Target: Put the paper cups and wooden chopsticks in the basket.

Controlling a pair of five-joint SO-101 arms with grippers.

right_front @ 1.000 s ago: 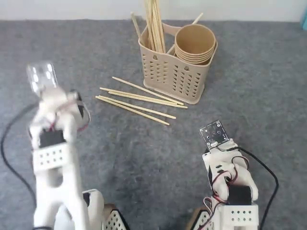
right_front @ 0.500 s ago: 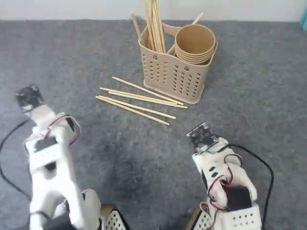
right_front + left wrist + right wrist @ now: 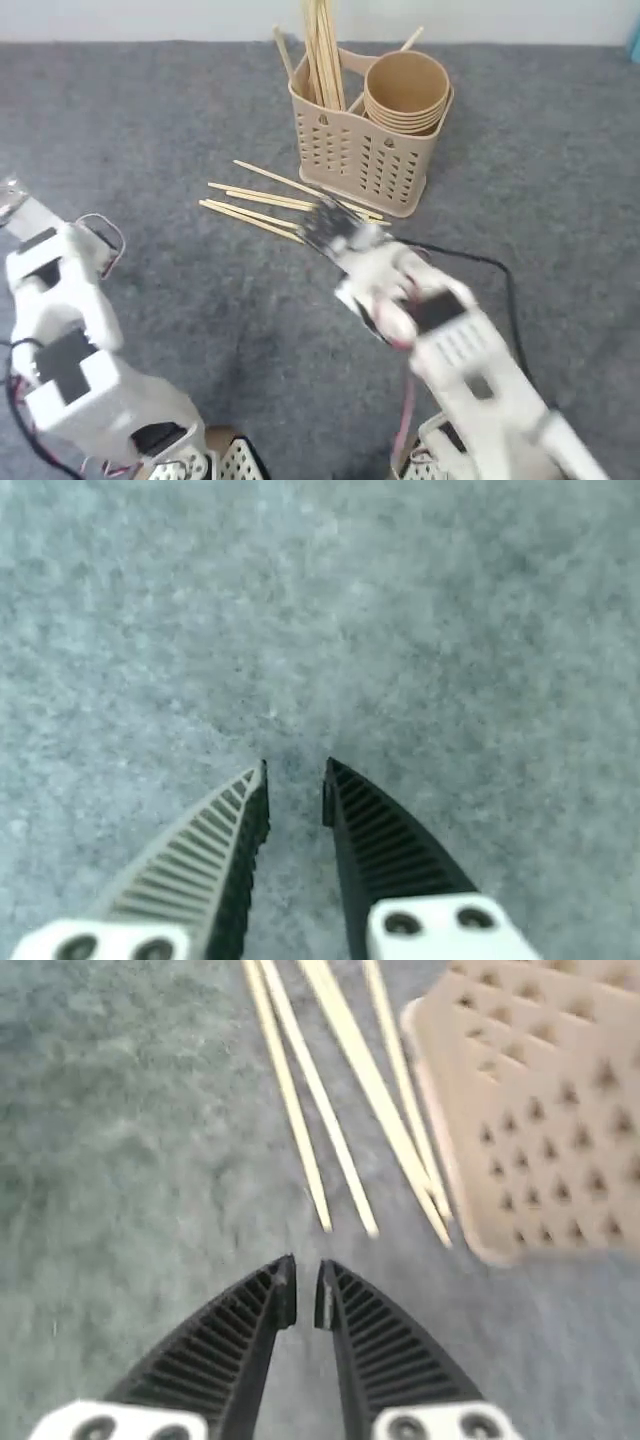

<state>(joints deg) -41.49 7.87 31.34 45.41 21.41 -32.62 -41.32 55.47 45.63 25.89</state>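
- Soft, even light falls from above on the grey carpet (image 3: 150, 120), with no glare anywhere.
- The basket (image 3: 365, 160) throws only a faint shadow along its base, and the loose chopsticks (image 3: 260, 205) hardly any.
- A dim patch darkens the carpet beside the right arm (image 3: 440, 320), which is smeared in the high view.
- In the right wrist view the chopsticks and the basket wall look soft.

A grey, fuzzy mat (image 3: 150, 130) covers the table. It lies beneath and ahead of the left gripper's fingers (image 3: 215, 850), showing through the gap between them, and it spreads likewise under the right gripper's fingers (image 3: 230, 1350) and off to their side. Far beyond both pairs of fingers a pale wall (image 3: 150, 18) borders the mat's back edge, with a sliver of something blue-green (image 3: 636, 40) at one end.
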